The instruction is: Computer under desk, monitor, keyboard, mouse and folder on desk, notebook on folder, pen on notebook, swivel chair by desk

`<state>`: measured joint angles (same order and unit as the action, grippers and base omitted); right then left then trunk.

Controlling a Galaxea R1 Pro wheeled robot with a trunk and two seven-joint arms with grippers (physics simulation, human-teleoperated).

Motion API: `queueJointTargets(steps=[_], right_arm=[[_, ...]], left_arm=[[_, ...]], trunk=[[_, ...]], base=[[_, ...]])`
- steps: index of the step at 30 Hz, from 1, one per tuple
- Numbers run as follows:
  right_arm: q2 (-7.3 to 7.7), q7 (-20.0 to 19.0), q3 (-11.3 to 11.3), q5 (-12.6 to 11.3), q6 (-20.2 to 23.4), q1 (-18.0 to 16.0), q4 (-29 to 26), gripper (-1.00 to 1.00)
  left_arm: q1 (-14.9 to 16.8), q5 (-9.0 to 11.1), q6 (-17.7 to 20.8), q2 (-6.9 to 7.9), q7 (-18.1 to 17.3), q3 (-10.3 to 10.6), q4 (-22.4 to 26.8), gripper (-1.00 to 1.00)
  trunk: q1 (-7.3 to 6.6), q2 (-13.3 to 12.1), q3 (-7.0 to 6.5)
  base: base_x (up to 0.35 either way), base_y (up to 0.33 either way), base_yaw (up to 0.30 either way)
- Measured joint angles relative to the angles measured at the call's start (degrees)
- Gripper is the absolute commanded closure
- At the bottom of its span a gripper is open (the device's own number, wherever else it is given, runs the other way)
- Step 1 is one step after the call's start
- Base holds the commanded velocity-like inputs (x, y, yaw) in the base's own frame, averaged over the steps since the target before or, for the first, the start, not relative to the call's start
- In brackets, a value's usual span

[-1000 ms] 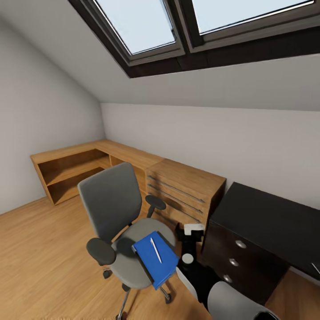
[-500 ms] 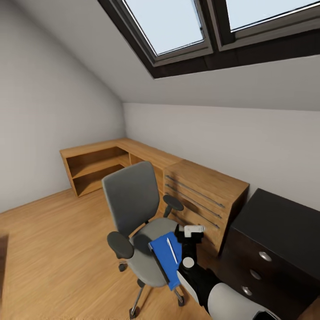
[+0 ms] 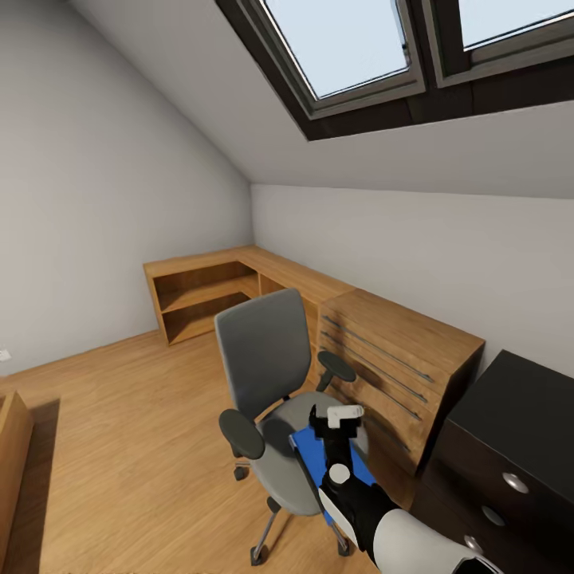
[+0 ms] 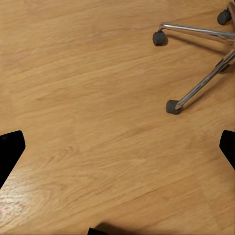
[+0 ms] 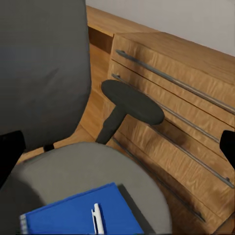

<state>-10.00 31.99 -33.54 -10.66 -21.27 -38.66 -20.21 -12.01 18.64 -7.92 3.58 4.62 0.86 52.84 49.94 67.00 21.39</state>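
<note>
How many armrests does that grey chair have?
2. One armrest is on the chair's side toward the open floor; the other armrest is on the side by the wooden drawer unit, also seen close up.

White rounded arm (image 3: pixel 414 542), black forearm, white-capped joint; black gripper fingertips (image 5: pixel 10 152).

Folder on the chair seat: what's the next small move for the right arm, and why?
Probably lower the right gripper toward the near edge of the folder. It hangs above the swivel chair seat with fingers spread wide, nothing held, and the folder lies flat below it with the pen on top. Go gently so the pen doesn't roll off.
</note>
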Motion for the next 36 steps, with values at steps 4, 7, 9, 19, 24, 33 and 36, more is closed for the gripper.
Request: queueJointTargets(steps=[4, 7, 9, 19, 24, 33, 36], right_arm=[[0.00, -4.9, 0.1, -0.2, 0.0, 0.0, 0.1, -1.00], [0.00, -5.6, 0.2, -0.2, -0.1, 0.0, 0.1, -1.00], [0.00, -5.7, 0.2, -0.2, -0.3, 0.0, 0.3, -1.00], [0.00, -5.9, 0.0, -0.3, -3.7, 0.1, 2.0, -1.00], [0.00, -6.1, 0.1, -0.2, -3.9, 0.1, 2.1, -1.00], [0.00, -13.9, 0.7, -0.6, 4.3, 0.0, 2.4, -1.00], [0.00, -18.5, 1.1, -1.1, 9.1, 0.0, 2.3, -1.00]], left_arm=[[0.0, 0.0, 0.0, 0.00, 0.0, 0.0, 0.0, -1.00], [0.0, 0.0, 0.0, 0.00, 0.0, 0.0, 0.0, -1.00], [0.0, 0.0, 0.0, 0.00, 0.0, 0.0, 0.0, -1.00], [0.0, 0.0, 0.0, 0.00, 0.0, 0.0, 0.0, -1.00], [0.0, 0.0, 0.0, 0.06, 0.0, 0.0, 0.0, -1.00], [0.0, -0.1, 0.0, 0.09, 0.0, -0.1, 0.0, -1.00], [0.0, -0.1, 0.0, 0.09, 0.0, -0.1, 0.0, -1.00]], trunk=[[0.00, 0.0, 0.00], [0.00, 0.0, 0.00], [0.00, 0.0, 0.00], [0.00, 0.0, 0.00], [0.00, 0.0, 0.00], [0.00, 0.0, 0.00], [0.00, 0.0, 0.00]], base=[[0.000, 0.000, 0.006], [0.000, 0.000, 0.001], [0.000, 0.000, 0.000], [0.000, 0.000, 0.000], [0.000, 0.000, 0.000], [0.000, 0.000, 0.000], [0.000, 0.000, 0.000]])
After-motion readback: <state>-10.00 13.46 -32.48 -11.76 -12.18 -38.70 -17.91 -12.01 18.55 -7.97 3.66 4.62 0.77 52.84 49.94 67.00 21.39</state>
